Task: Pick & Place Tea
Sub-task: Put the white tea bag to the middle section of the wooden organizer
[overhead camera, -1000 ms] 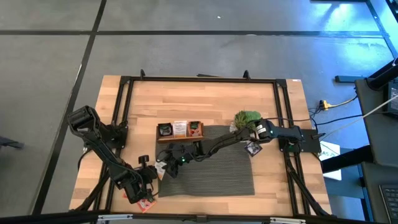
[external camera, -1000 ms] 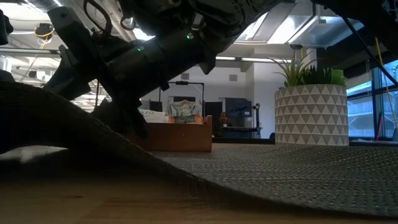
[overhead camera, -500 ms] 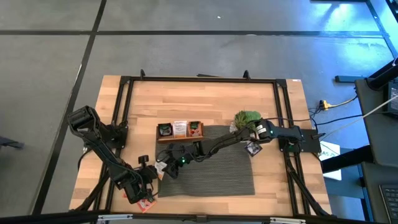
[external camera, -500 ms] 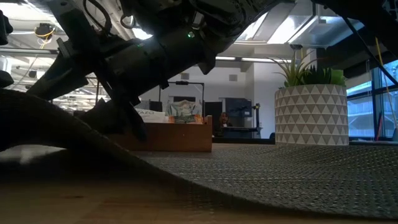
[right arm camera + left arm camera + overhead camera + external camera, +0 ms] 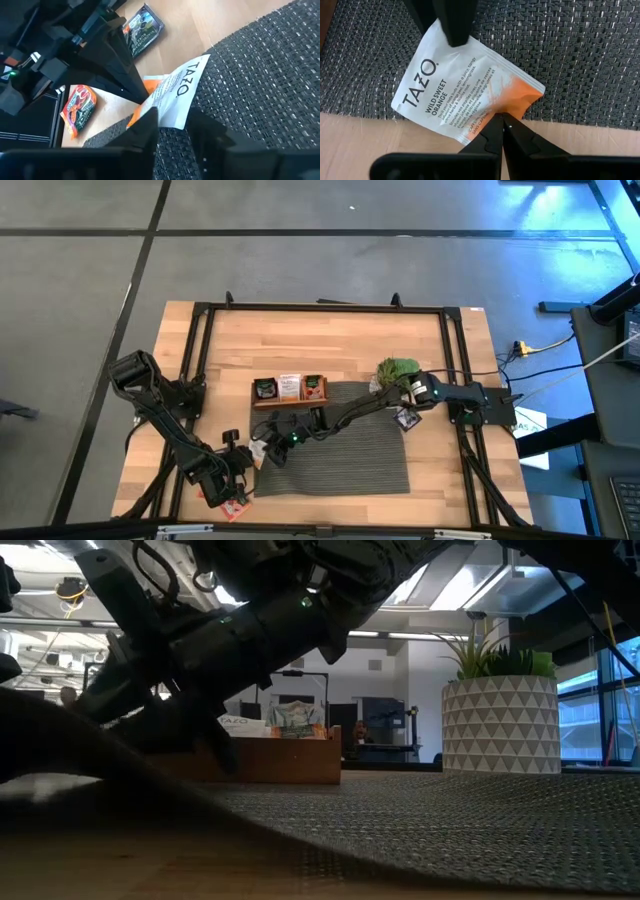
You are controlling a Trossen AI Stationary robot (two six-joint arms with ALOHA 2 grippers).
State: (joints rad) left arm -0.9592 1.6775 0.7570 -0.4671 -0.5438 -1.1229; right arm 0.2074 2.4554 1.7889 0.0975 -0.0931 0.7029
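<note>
Meeting at the middle of the grey woven mat's left edge, both hands work on one white-and-orange sachet printed "TAZO Wild Sweet Orange". The left hand has its two dark fingers pressed together with no gap, their tips on the orange corner of that sachet, right at the mat's edge where the bare wood of the table begins. The right hand reaches in from the opposite side along its long dark arm; its fingers stand narrow on either side of the same sachet, whose white end tilts up off the mat in the right wrist view.

Two more sachets lie on the wood beyond the mat's left edge: an orange-red sachet beside the left arm, and a dark sachet farther off. From above, another orange-red sachet shows at the table's front edge under the left arm, and a dark one lies by the right arm's elbow.

Along the mat's far edge sits the wooden tray, with sachets standing in its three compartments. The potted plant stands well to the right of the tray.
</note>
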